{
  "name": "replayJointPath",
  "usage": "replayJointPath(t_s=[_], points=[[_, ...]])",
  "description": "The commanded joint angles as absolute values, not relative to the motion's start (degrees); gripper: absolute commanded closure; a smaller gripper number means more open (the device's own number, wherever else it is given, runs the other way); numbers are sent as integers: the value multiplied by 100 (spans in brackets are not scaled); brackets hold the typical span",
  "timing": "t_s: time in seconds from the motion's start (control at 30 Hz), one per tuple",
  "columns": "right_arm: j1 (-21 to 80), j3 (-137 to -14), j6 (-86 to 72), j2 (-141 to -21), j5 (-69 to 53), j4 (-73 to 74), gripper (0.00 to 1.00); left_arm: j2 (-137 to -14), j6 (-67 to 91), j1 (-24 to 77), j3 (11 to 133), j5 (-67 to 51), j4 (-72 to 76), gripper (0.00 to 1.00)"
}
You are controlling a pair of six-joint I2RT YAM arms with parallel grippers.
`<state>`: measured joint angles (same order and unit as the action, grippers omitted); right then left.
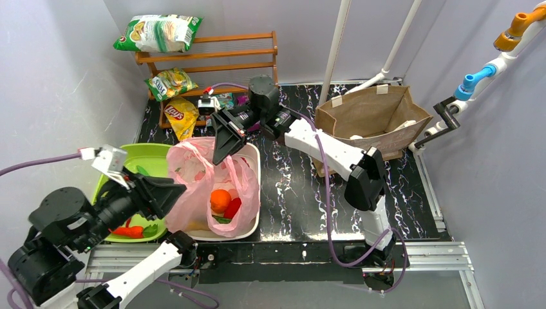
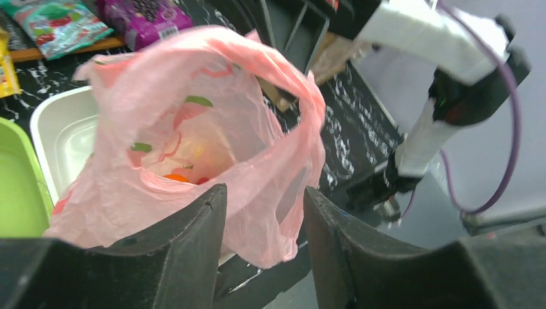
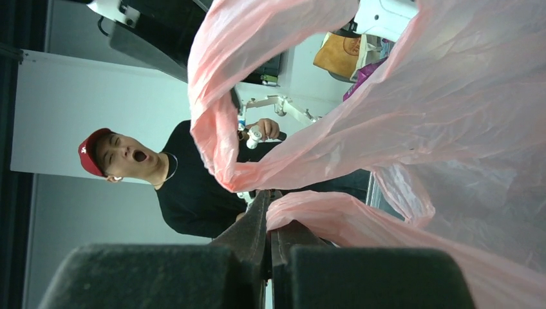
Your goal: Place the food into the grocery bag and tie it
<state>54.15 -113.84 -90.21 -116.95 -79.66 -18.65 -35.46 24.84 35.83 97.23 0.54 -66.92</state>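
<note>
The grocery bag [image 1: 190,177] is set in the white tub [image 1: 254,168] on the worktop [image 1: 296,193], and the orange [image 1: 220,198] is seen through its open mouth. A fold of its far edge is pinched in the closed jaws of the right gripper [image 3: 269,201] and held up. The left gripper [image 2: 264,193] is placed on the near side, jaws parted to a middling width. The bag's near wall lies straight ahead of the gap and the near rim a little above it; contact cannot be told. The left arm is judged the nearer to that free side, which is needed for tying.
</note>
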Motion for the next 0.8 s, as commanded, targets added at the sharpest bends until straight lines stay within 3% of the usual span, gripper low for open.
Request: replayJointPath(t_s=[0.0,0.23,0.33,0.53,0.77], points=[[5466,-11049,-9244,-11101,-8024,-2407,99,-3639,1617,3564,9081,-941,-6171,55],[5491,-10682,-9584,-10930,-8019,-2895,99,-3599,921,3567,8360,-1129,-5028,56],[5515,-10795,-9608,-11018,-8018,-2894,99,-3572,556,3564,8171,-1043,-4788,63],[5520,-10978,-9607,-11118,-8009,-2853,99,-3489,124,3566,8580,-611,-5168,64],[5520,-11136,-9622,-11236,-7975,-2827,99,-3256,-449,3568,8255,-230,-5094,73]])
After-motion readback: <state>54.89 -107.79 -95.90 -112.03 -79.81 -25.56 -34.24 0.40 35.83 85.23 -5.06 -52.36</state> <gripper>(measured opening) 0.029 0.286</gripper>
